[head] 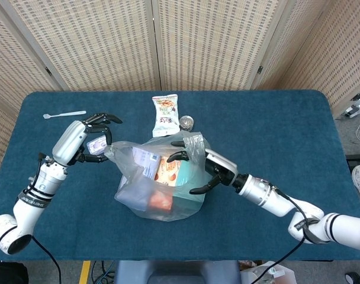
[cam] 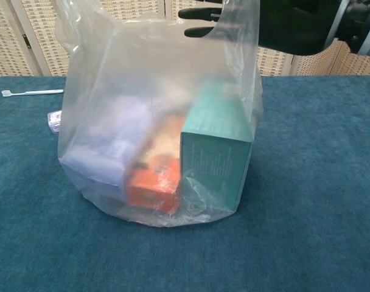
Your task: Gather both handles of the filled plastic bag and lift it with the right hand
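The clear plastic bag stands on the blue table, holding a teal box, an orange box and a pale bluish pack. My right hand is at the bag's right handle; the handle drapes over its spread fingers, and nothing is pinched. My left hand hovers with its fingers curved and apart just left of the left handle. Whether it touches the plastic is unclear. The chest view does not show this hand.
A snack packet and a small round tin lie behind the bag. A white spoon lies at the far left. A small clear packet sits under my left hand.
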{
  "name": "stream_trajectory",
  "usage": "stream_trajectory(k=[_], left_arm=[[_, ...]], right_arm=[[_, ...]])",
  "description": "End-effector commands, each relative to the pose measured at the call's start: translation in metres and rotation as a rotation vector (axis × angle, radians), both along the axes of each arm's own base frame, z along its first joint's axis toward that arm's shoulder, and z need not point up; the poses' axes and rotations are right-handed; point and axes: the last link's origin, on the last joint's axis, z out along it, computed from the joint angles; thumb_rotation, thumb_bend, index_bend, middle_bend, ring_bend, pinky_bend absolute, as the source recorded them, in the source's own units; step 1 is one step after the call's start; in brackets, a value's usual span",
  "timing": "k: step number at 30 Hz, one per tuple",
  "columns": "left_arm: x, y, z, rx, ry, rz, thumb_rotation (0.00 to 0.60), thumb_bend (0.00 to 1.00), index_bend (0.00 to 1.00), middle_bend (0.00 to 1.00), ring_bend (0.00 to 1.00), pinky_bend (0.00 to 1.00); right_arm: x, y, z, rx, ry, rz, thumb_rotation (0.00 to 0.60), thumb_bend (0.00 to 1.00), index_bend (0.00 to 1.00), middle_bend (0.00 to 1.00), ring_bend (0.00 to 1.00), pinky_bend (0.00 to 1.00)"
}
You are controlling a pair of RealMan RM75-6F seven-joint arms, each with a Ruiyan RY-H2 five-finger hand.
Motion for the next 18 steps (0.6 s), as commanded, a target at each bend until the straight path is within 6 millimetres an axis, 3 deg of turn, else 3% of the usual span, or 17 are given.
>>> stream_trajectory(k=[1,9,12,16,18], left_arm=[[0.000,-0.001,0.003,0.015,-0.008,0.001,0.600,0.27,0.68,0.32,0.25,0.26],[-0.003,-0.004,0.011,0.039,-0.016,0.018,0.600,0.27,0.69,0.33,0.26,0.26],[-0.005,-0.006,0.014,0.044,-0.017,0.024,0.600,0.27,0.69,0.33,0.26,0.26],[-0.008,-0.006,0.019,0.048,-0.023,0.037,0.600,0.27,0.69,0.33,0.26,0.26],[-0.009,-0.006,0.022,0.046,-0.035,0.040,0.600,0.26,0.69,0.33,0.26,0.26]], right_arm=[[0.010,-0.004,-0.006,0.001,0.006,0.007,0.600,0.00,0.10,0.24,0.12,0.10],[0.038,-0.005,-0.015,0.064,-0.015,0.052,0.600,0.00,0.11,0.26,0.14,0.15],[0.045,-0.005,-0.018,0.085,-0.026,0.055,0.600,0.00,0.18,0.33,0.22,0.25],[0.044,-0.005,-0.020,0.091,-0.026,0.035,0.600,0.01,0.39,0.49,0.39,0.44],[0.042,-0.005,-0.020,0.088,-0.025,0.029,0.600,0.01,0.44,0.52,0.42,0.47]])
